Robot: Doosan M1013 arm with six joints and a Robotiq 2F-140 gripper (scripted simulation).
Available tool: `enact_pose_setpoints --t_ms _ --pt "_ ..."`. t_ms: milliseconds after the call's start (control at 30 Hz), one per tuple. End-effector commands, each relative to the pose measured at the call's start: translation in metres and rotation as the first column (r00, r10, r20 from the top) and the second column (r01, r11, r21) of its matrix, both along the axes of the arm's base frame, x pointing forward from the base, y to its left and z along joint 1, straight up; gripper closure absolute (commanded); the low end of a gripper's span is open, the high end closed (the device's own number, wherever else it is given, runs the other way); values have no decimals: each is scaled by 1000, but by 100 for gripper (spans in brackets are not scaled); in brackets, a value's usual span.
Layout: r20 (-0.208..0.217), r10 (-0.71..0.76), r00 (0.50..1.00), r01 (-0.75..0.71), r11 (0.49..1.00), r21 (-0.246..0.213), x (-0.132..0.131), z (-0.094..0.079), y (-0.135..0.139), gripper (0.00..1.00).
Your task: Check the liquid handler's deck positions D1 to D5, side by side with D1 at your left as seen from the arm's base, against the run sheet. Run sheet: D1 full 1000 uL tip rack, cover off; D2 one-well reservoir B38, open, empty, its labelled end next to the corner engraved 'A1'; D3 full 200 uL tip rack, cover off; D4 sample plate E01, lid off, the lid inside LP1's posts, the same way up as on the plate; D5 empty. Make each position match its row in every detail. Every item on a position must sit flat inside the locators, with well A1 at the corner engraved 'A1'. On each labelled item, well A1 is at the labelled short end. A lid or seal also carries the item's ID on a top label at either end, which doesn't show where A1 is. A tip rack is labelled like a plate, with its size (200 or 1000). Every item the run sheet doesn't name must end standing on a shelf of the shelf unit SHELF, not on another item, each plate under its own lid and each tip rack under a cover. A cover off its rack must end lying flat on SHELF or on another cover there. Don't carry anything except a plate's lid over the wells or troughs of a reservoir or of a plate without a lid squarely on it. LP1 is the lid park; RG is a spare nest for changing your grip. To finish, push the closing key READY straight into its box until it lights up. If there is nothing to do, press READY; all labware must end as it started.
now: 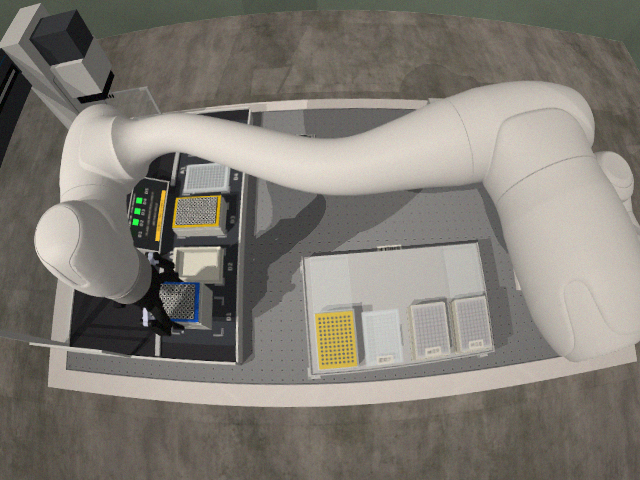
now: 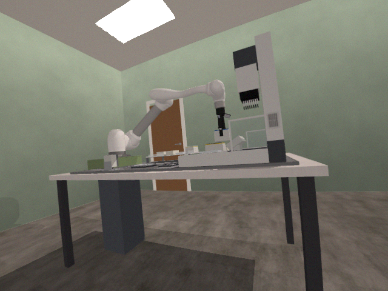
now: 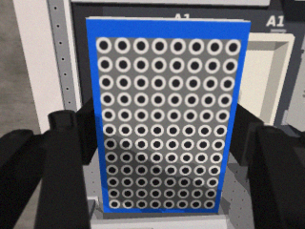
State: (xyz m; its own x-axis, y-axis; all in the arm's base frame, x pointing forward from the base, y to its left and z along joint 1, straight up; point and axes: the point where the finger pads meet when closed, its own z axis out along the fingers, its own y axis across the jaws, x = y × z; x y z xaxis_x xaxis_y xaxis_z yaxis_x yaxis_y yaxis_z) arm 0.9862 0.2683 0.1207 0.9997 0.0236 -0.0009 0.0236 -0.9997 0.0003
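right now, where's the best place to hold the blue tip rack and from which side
Judging by its shape, take the blue tip rack by its two long side walls, from straight above. The top face is all tip holes, leaving no flat pad there, and the long walls are parallel. The gripper already clamps it that way, one finger on each long side.

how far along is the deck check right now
Done, as far as visible: the yellow tip rack, the cream reservoir and an unlidded plate sit on the deck.

In hand: the pincer grips the blue tip rack, hanging above the nest beside the reservoir.

Left: seat it flat, then press READY, which I cannot spot.
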Motion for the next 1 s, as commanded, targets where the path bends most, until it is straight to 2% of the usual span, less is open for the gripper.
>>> enact_pose_setpoints --t_ms 0,967 --pt "2 0 1000 0 1000 0 0 -1 0 90" --pt "2 0 1000 0 1000 0 0 -46 0 90"
